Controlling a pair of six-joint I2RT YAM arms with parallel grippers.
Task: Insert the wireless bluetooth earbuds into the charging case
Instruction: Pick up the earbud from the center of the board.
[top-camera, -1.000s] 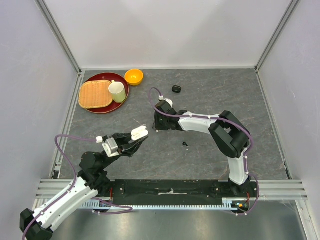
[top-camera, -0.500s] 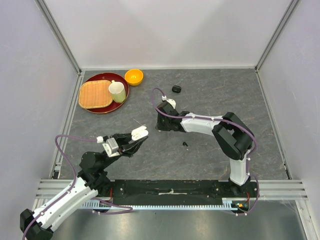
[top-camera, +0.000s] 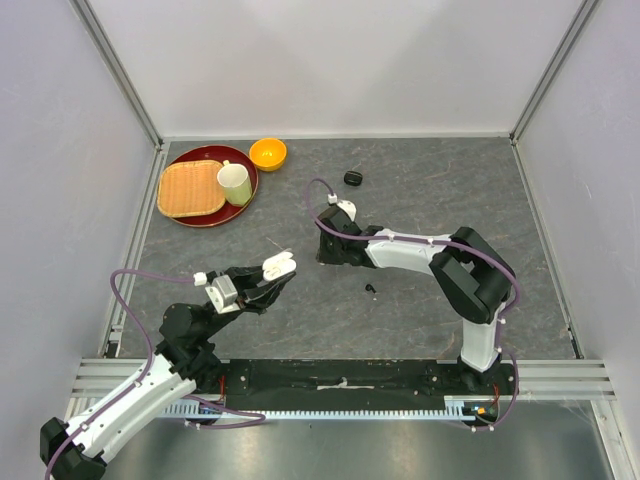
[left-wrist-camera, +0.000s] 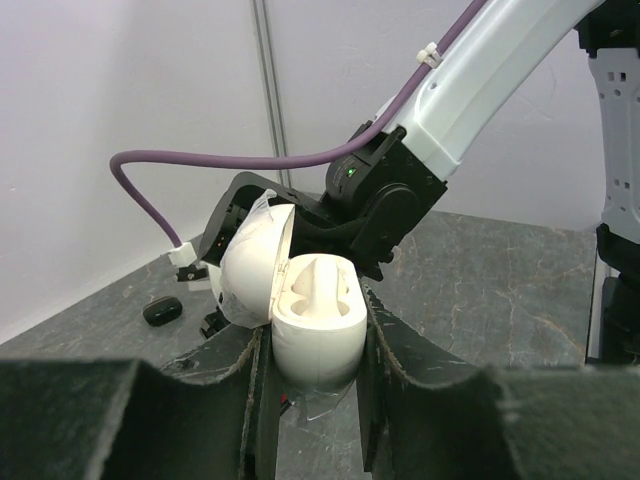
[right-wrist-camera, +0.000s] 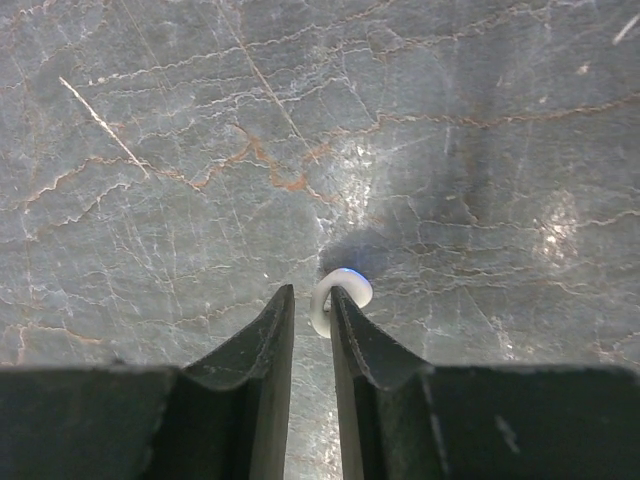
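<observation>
left gripper (left-wrist-camera: 312, 400): clamped on the open white case (left-wrist-camera: 300, 315), held up near-left
right gripper (right-wrist-camera: 308, 310): fingers nearly together just above a white earbud (right-wrist-camera: 338, 295) on the table (top-camera: 420, 180)
black earbud (top-camera: 371, 289): left lying mid-table
black case (top-camera: 353, 178): parked far-centre

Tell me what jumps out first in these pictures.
The left gripper holds an open white case up off the table, lid hinged aside and the pocket in view bare. Mid-table, the right gripper closes over a white earbud down at the surface. A red tray sits at the far left.

earbud (right-wrist-camera: 338, 296) beneath right claw (right-wrist-camera: 308, 325) fingers, on table (right-wrist-camera: 150, 150)
</observation>
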